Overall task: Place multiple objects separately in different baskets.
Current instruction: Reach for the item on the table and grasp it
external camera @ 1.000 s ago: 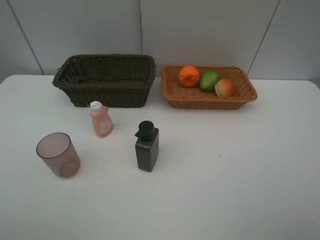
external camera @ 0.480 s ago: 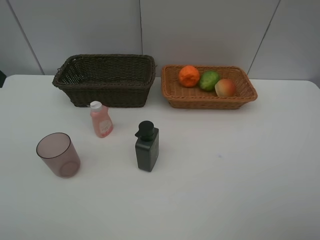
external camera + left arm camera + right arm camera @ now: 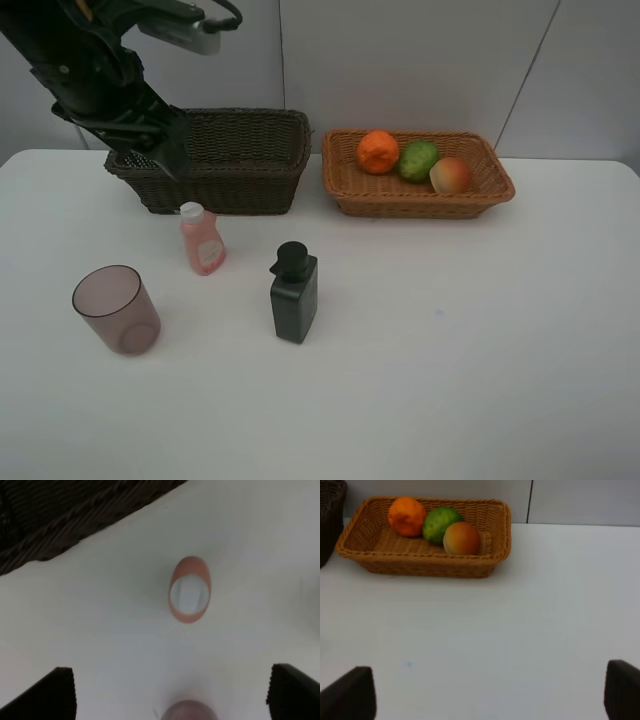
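Observation:
The pink white-capped bottle (image 3: 202, 240), the dark grey pump bottle (image 3: 294, 292) and the mauve cup (image 3: 117, 309) stand on the white table. The orange (image 3: 378, 152), green fruit (image 3: 419, 160) and red-orange fruit (image 3: 451, 176) lie in the light tan basket (image 3: 420, 205). The dark brown basket (image 3: 240, 170) shows nothing inside. My left gripper (image 3: 166, 150) hangs open over that basket's left front corner; in its wrist view the open gripper (image 3: 171, 672) looks straight down on the pink bottle (image 3: 189, 590). My right gripper (image 3: 488, 670) is open, well short of the tan basket (image 3: 425, 567).
A grey panelled wall runs close behind both baskets. The left arm (image 3: 90, 60) reaches in from the upper left. The cup's rim (image 3: 188, 709) shows between the left fingers (image 3: 52, 695). The right arm stays outside the high view.
The left arm has swung into the high view from the upper left and now hangs over the dark basket's left end. The objects have not moved.

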Action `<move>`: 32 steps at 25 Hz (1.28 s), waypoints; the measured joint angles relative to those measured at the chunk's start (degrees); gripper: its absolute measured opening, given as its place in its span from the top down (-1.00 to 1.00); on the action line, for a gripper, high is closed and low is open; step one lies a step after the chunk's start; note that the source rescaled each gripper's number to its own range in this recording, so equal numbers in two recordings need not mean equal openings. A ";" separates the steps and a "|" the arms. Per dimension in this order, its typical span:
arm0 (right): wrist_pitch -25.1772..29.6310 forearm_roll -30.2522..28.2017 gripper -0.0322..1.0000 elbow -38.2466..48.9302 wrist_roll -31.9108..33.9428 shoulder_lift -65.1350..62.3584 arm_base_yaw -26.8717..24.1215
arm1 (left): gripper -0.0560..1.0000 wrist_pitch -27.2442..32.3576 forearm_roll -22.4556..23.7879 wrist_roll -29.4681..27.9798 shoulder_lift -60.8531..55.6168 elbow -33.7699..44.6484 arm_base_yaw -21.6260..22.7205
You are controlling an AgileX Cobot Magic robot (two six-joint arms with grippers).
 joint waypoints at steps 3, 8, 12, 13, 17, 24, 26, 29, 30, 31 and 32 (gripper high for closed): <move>0.00 0.00 -0.99 0.00 0.00 0.00 0.00 | -0.97 -0.24 0.40 0.70 5.25 -3.10 -1.49; 0.00 0.00 -0.99 0.00 0.00 0.00 0.00 | -0.97 -0.72 1.35 0.43 10.86 -3.76 -2.13; 0.00 0.00 -0.99 0.00 0.00 0.00 0.00 | -0.97 -1.22 1.47 -0.21 13.04 -3.76 -2.13; 0.00 0.00 -0.99 0.00 0.00 0.00 0.00 | -0.97 -1.38 1.47 -0.28 13.47 -3.76 -2.13; 0.00 0.00 -0.99 0.00 0.00 0.00 0.00 | -0.97 -2.43 1.53 -0.75 16.27 -4.07 -2.13; 0.00 0.00 -0.99 0.00 0.00 0.00 0.00 | -0.97 -3.84 1.59 -1.48 22.55 -4.07 -2.13; 0.00 0.00 -0.99 0.00 0.00 0.00 0.00 | -0.97 -4.47 1.59 -1.59 23.73 -4.07 -2.13; 0.00 0.00 -0.99 0.00 0.00 0.00 0.00 | -0.97 -5.74 1.59 -1.62 24.37 -4.07 -2.13; 0.00 0.00 -0.99 0.00 0.00 0.00 0.00 | -0.97 -5.99 1.59 -1.62 24.48 -4.07 -2.13; 0.00 0.00 -0.99 0.00 0.00 0.00 0.00 | -0.97 -6.18 1.59 -1.62 24.52 -4.07 -2.13; 0.00 0.00 -0.99 0.00 0.00 0.00 0.00 | -0.96 -6.24 1.59 -1.62 24.52 -4.07 -2.13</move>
